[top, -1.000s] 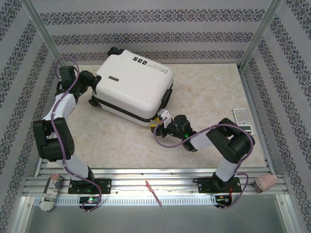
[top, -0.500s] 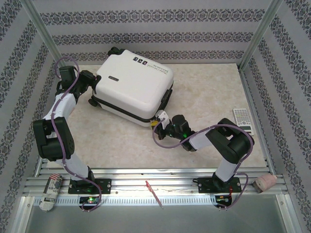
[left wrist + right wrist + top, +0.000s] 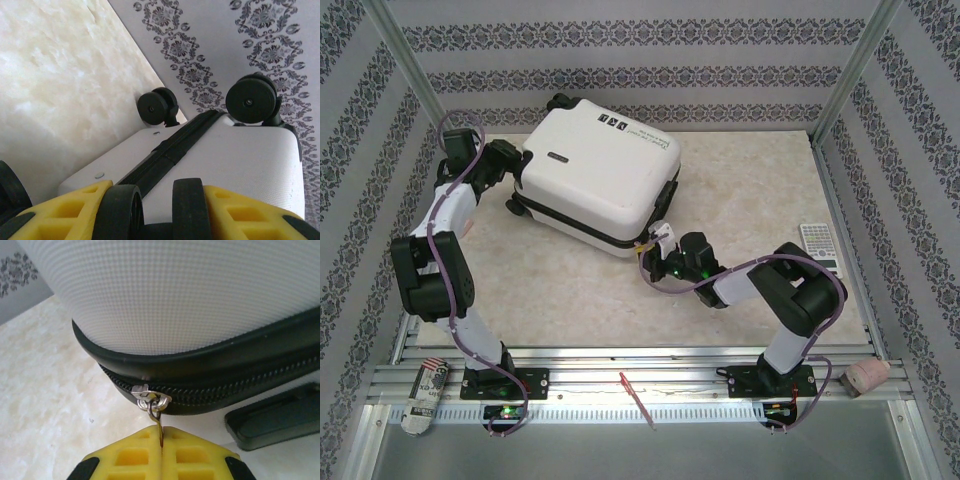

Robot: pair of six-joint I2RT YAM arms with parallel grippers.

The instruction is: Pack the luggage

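— Who has hold of what?
— Right end effector point(image 3: 161, 434) pinched shut on the zipper pull point(image 3: 156, 410) at the near corner of the luggage point(image 3: 600, 175), lying flat at the bench's point(image 3: 750, 190) far left; left end effector point(image 3: 155, 210) clamps a caster wheel point(image 3: 119, 210)
— The step?
— Zipping up, it seems; next, a steady drag along the track while the left braces

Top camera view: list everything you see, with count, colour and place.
White hard-shell suitcase: one, white with black trim, far left of table.
Black wheels: at least three, black, suitcase's left end.
Silver metal zipper pull: one, silver, suitcase's near corner.
Grey calculator: one, grey, table's right edge.
Beige marbled table: one, beige, beneath the suitcase.
White printed roll: one, white, near rail, left.
Thin red stick: one, red, near rail, middle.
Pink lump: one, pink, near rail, right.
Left pincer: one, yellow, clamped on a wheel.
Right pincer: one, yellow, shut on the zipper pull.
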